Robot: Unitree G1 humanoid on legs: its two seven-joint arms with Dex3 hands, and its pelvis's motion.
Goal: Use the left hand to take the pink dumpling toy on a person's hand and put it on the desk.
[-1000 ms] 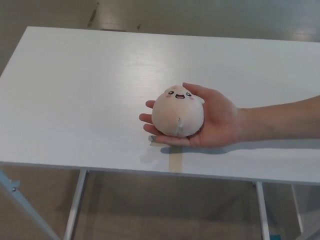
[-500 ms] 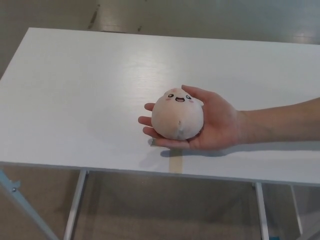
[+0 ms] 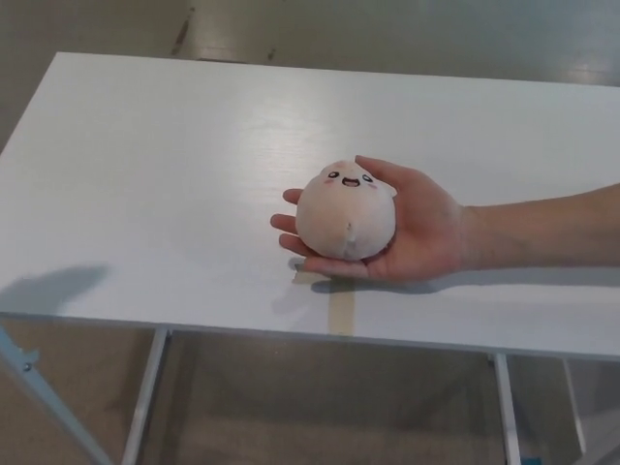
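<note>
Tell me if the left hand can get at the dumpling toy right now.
Probably yes. The dumpling toy sits exposed on the person's open palm above the desk, with bare desk to its left and nothing over it. The left hand itself is not in view, so its reach can't be confirmed.

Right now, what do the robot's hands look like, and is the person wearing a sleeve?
Neither robot hand shows in the head view, so their look can't be told. The person's hand and forearm are bare: no sleeve, glove, watch or ring shows.
</note>
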